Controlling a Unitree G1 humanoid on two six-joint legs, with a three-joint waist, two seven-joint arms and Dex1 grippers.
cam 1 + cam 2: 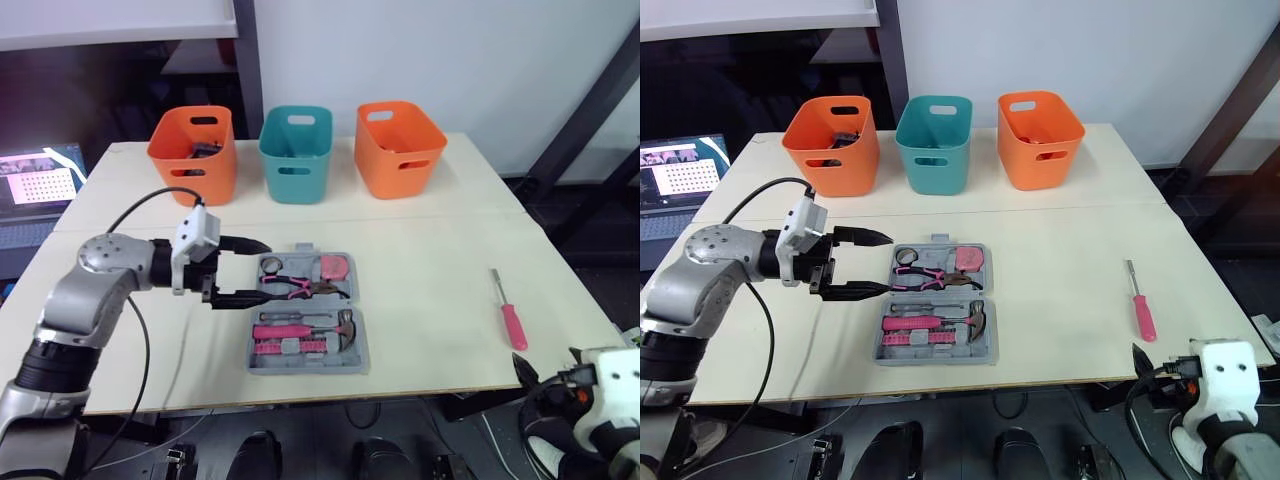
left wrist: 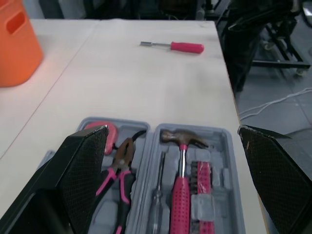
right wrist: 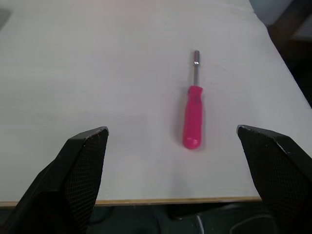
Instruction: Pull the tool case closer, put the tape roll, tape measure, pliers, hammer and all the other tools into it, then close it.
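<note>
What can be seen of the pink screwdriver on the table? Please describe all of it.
The screwdriver has a pink handle, seemingly plastic, and a thin grey metal shaft with a blunt tip. It lies flat on the pale table, near its right edge and well apart from the open tool case. The handle is toward the robot and the shaft points away. Nothing touches it; the open right gripper is short of it.

Three bins are standing along the far side of the bench (image 1: 430, 260): one orange bin (image 1: 193, 152) left, one teal bin (image 1: 296, 155) between, a second orange bin (image 1: 399, 150) right. One tool case (image 1: 305, 364) is holding one hammer (image 2: 181, 190), one pliers (image 2: 119, 165) and one tape measure (image 1: 334, 267). One pink screwdriver (image 1: 511, 318) is lying loose on the right.
</note>
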